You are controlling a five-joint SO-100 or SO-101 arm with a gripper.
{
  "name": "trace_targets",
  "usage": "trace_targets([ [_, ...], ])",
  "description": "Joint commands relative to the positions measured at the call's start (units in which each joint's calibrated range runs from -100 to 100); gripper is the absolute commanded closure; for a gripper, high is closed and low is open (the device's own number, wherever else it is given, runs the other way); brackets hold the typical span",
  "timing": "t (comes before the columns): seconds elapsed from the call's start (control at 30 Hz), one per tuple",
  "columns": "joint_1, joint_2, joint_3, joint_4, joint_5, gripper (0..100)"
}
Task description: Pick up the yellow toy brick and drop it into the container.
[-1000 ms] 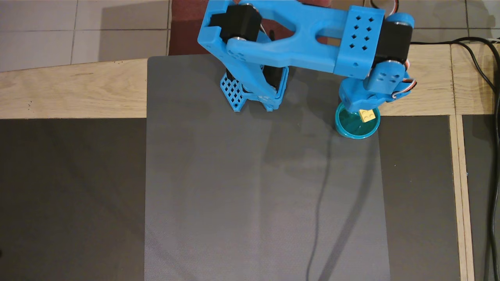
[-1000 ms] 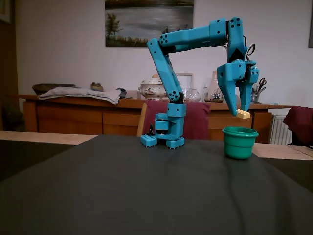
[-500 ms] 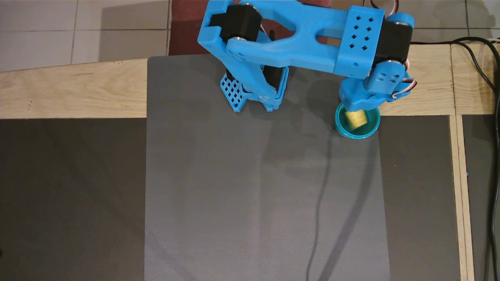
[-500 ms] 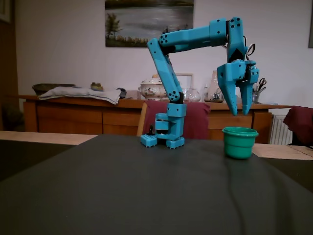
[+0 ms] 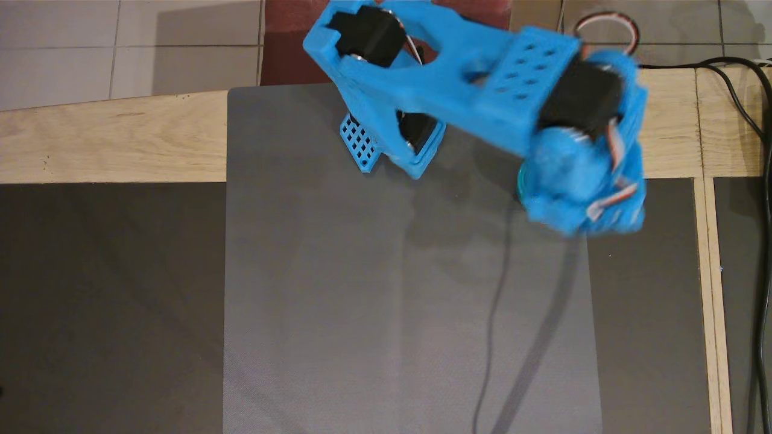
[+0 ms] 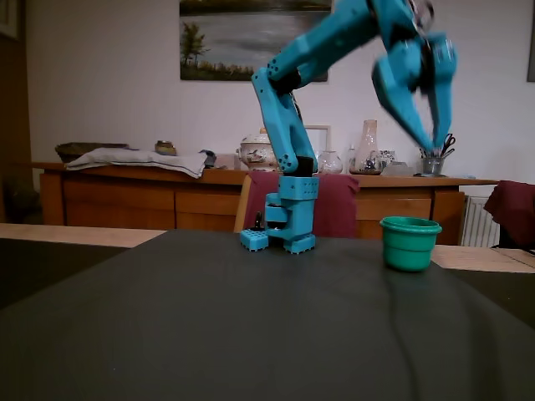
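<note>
Hanging blurred, the gripper (image 6: 432, 144) is shut and empty above the unlabelled container (image 6: 410, 243).

The arm (image 6: 288, 125) is bright blue plastic with black motors (image 5: 580, 96) inside. One flat part has rows of small holes (image 5: 528, 63). Its base (image 5: 360, 142) has a grid pattern. Thin red and white wires (image 5: 615, 158) curl near the wrist.

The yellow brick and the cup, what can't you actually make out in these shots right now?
- Yellow toy brick: seen in neither view. The cup's wall hides its inside in the fixed view.
- Overhead view: the blurred wrist covers nearly all the cup.
- Gripper: motion-blurred; fingers are shut, nothing visible between them.
</note>
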Motion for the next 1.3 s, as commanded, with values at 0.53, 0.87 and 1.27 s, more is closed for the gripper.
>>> trace_targets([
  [0.53,49.26,-24.8,-22.27,2.33,-13.96,100],
  [0.87,50.96,-30.78,4.8,-9.31,-17.05,100],
  [1.27,49.57,-48.49,53.72,-36.06,-13.86,100],
])
